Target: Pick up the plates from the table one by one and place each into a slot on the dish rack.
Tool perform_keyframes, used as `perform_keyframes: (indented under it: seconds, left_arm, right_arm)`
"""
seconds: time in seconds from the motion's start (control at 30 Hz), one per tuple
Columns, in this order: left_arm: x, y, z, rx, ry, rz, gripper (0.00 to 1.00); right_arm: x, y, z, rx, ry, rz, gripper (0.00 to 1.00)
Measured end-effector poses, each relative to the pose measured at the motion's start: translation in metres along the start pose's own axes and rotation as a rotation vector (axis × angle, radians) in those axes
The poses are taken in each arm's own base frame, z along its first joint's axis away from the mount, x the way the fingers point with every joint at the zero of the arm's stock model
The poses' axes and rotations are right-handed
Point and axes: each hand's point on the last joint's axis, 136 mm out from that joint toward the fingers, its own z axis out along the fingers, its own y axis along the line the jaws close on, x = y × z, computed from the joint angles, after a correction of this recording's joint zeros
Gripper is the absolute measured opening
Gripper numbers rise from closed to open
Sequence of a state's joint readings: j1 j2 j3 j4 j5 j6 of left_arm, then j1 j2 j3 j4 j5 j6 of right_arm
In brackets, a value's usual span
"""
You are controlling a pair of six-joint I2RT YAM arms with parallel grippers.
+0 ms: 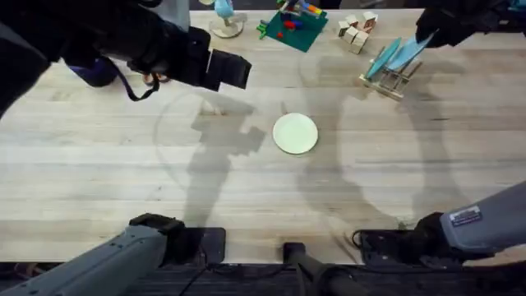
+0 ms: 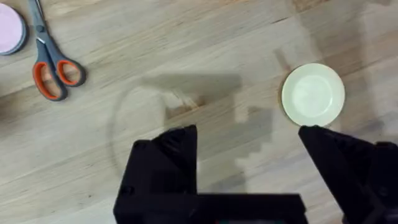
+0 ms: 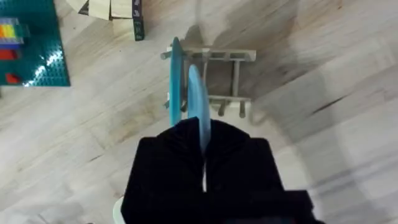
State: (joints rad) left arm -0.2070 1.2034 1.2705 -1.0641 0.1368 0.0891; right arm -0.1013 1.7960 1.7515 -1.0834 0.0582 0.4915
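Note:
A pale cream plate (image 1: 295, 133) lies flat in the middle of the wooden table (image 1: 99, 173); it appears as the cream plate (image 2: 313, 94) just beyond my left fingers. My left gripper (image 1: 230, 70) hovers high over the table's back left, open (image 2: 249, 168) and holding nothing. The dish rack (image 1: 393, 80) stands at the back right. One light blue plate (image 3: 175, 74) stands on edge in the rack (image 3: 233, 81). My right gripper (image 1: 427, 34) is shut on a second light blue plate (image 3: 198, 102), held on edge in the slot beside the first.
Orange-handled scissors (image 2: 53, 65) and a pink dish (image 2: 9, 30) lie on the table at the left. Along the back edge sit a green baseplate with bricks (image 1: 292, 29) and a pile of wooden blocks (image 1: 357, 31).

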Motion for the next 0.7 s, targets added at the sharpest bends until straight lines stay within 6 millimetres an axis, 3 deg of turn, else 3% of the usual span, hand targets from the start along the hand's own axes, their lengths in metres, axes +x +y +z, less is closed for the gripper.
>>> perform_keyframes:
  seconds: [0.7]
  left_arm:
    - [0.000,0.000,0.000,0.000,0.000,-0.014,0.995]
  right_arm:
    - [-0.003,0.002,0.037,0.023,0.042,-0.004,0.031]
